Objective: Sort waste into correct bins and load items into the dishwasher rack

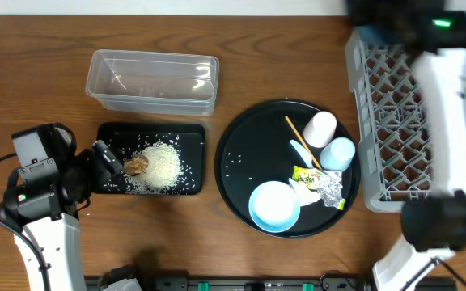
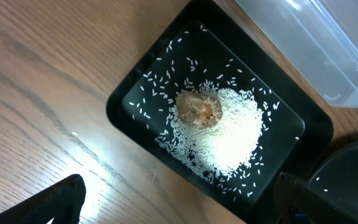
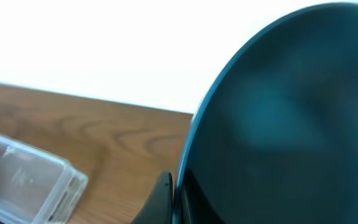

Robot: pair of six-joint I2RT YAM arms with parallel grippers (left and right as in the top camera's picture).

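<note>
I see white rice (image 1: 164, 166) heaped round a brown lump (image 1: 137, 166) on a black tray (image 1: 189, 140), beside a clear tub (image 1: 152, 103). My table (image 1: 23, 73) is brown, streaked with wood grain. The rack (image 1: 364, 121) is grey lattice. At my right wrist the plate (image 3: 291, 112) is dark blue. The bowl (image 1: 274, 205) is pale blue and the foil (image 1: 329, 187) silver.

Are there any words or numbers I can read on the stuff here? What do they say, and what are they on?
No word, number or sign can be read in any view.
On the yellow-green wrapper: any print is too small and blurred to read.
On the dark-blue plate, the clear tub and the grey rack: no writing shows.
</note>
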